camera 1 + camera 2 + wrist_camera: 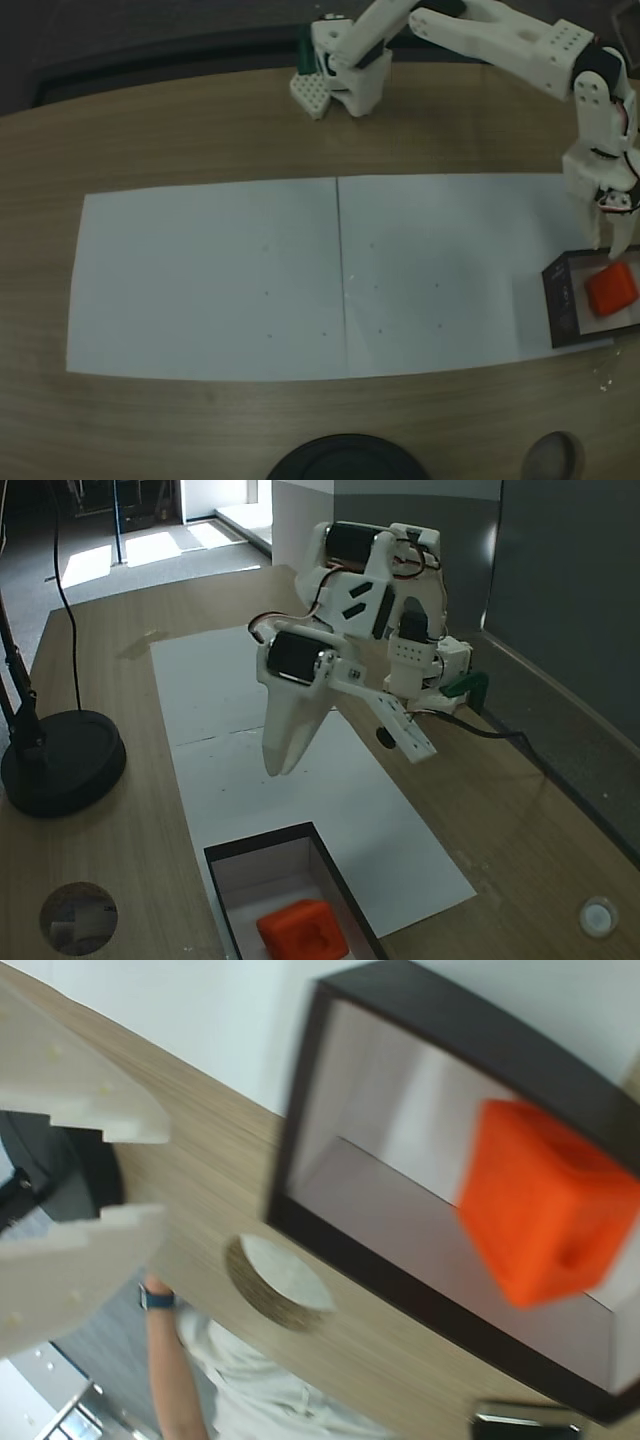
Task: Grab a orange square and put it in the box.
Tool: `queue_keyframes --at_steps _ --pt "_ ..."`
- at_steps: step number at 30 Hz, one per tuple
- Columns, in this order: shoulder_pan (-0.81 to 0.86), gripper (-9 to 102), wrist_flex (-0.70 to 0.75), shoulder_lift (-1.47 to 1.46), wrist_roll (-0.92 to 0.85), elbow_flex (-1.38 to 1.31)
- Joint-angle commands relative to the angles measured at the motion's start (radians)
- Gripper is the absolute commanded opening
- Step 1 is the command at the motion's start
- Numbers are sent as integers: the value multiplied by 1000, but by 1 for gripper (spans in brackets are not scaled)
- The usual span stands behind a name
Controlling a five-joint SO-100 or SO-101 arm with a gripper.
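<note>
The orange square [611, 288] [545, 1210] [300, 930] lies inside the box [555, 300] [400, 1290] [260, 842], a dark-walled tray with a pale floor at the right end of the white paper in a fixed view. My gripper [612, 240] [350, 760] hangs just above the box, apart from the cube. It is nearly shut, its jaws close together with nothing between them. In the wrist view the white fingertips [110, 1125] stand at the left edge, away from the box.
White paper sheets [300, 280] cover the middle of the wooden table. A black round lamp base [345, 460] [60, 760] and a small round disc [555, 455] [78, 917] [285, 1280] sit near the table edge. A person's arm [170, 1360] shows beyond the edge.
</note>
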Motion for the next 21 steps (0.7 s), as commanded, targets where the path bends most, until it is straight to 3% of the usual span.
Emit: queue_keyframes --at_steps 1,8,18,21 --pt "72 0 123 241 -21 -72" --pt "135 0 416 713 -23 -58" --pt "454 0 407 1542 -29 466" --pt "479 0 388 1715 -31 624"
